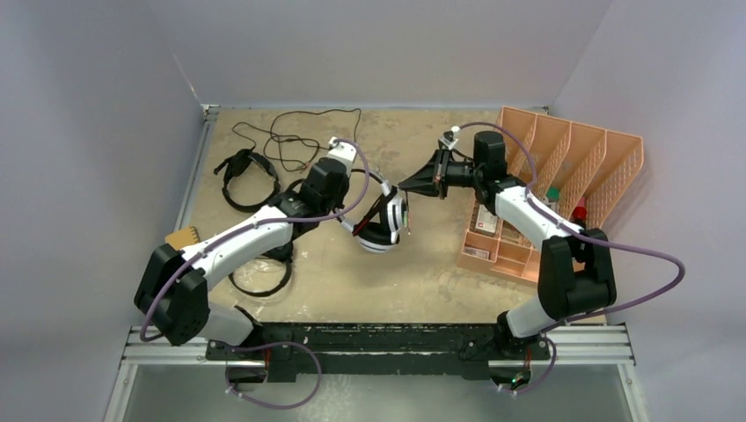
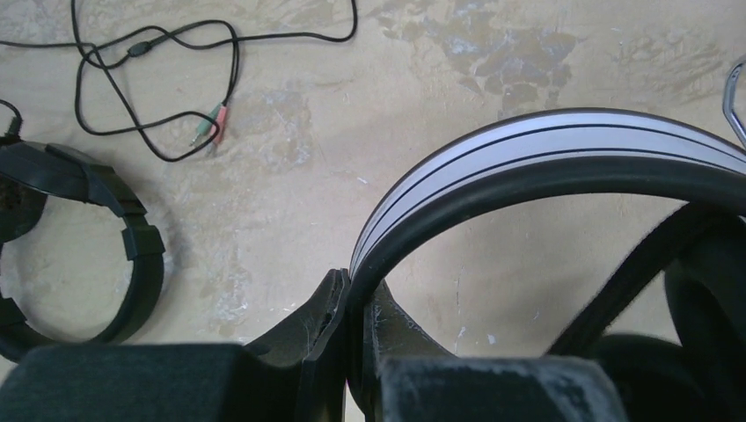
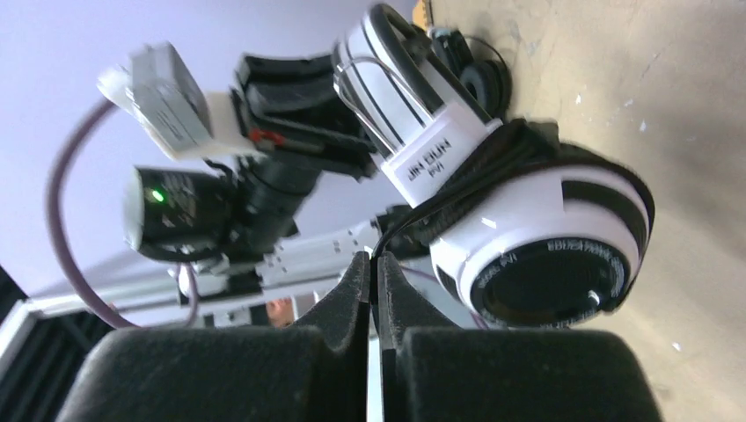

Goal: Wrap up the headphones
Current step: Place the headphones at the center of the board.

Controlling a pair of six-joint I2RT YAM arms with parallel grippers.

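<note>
The white-and-black headphones [image 1: 388, 222] hang above the table's middle. My left gripper [image 1: 362, 211] is shut on their striped headband [image 2: 545, 141], which runs between the jaws [image 2: 356, 294]. My right gripper [image 1: 405, 186] sits just right of the ear cup [image 3: 545, 246], shut on the thin black cable [image 3: 413, 220], which leads from the jaws [image 3: 374, 264] to turns wound round the yoke [image 3: 493, 158]. A black pair [image 1: 246, 176] lies at the far left, with its loose cable [image 1: 290, 132] and coloured plugs [image 2: 211, 123]. Another black pair [image 1: 264, 274] lies partly under my left arm.
An orange file organizer [image 1: 563, 176] holding small items stands at the right, close behind my right arm. A small tan object [image 1: 180, 237] lies near the left wall. Grey walls enclose the table on three sides.
</note>
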